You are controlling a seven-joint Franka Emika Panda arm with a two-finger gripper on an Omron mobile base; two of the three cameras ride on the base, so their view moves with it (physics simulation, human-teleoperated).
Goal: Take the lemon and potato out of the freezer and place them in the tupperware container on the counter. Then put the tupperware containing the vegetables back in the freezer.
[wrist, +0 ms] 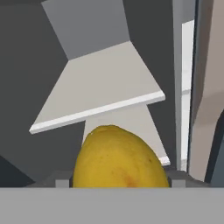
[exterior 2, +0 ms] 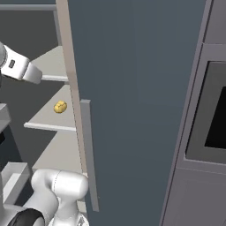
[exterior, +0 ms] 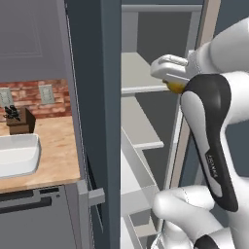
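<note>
The freezer (exterior: pixel 97 97) stands open, its pale grey shelves (wrist: pixel 100 87) ahead of my hand. My gripper (wrist: pixel 119 180) is shut on the lemon (wrist: pixel 118 159), a bright yellow fruit large in the hand view. From the left base the lemon (exterior: pixel 176 86) peeks out under my white hand, near the front edge of an upper shelf. The potato (exterior 2: pixel 60 107), a dull yellow-tan lump, lies on a lower shelf just inside the door. The white tupperware container (exterior: pixel 17 153) sits on the beige counter (exterior: pixel 58 146) to the left of the freezer.
The freezer's dark open door separates the shelves from the counter. The closed fridge door (exterior 2: pixel 132 110) stands right of the shelves, with a built-in oven (exterior 2: pixel 212 114) beyond it. A dark knife block (exterior: pixel 19 120) sits behind the container against the brick wall.
</note>
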